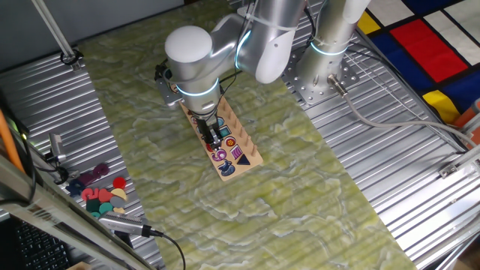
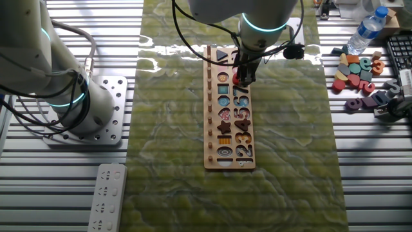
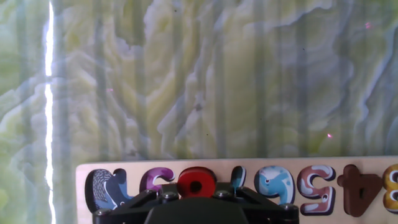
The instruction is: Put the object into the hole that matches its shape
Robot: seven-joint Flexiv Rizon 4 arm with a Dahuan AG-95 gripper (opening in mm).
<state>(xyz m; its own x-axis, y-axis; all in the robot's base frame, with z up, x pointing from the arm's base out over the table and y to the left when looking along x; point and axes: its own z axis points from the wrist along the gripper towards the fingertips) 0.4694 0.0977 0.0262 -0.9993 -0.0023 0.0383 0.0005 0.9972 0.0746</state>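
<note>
The red piece (image 3: 196,183) is small and round with a dark hole in its middle. In the hand view it sits between my fingers, low over the number row of the wooden puzzle board (image 3: 81,199). My gripper (image 3: 196,188) is shut on it. In the other fixed view the gripper (image 2: 241,78) stands over the upper part of the board (image 2: 210,96), with a red spot (image 2: 236,79) at its tip. In one fixed view the gripper (image 1: 214,135) hangs over the board (image 1: 251,155). Whether the piece touches the board is hidden.
The board holds several coloured number and shape pieces. Loose pieces lie off the mat (image 2: 360,71) and also show in one fixed view (image 1: 97,191). A water bottle (image 2: 368,29) and keyboard (image 2: 399,45) stand at the right. A white power strip (image 2: 106,196) lies near the arm base (image 2: 106,106).
</note>
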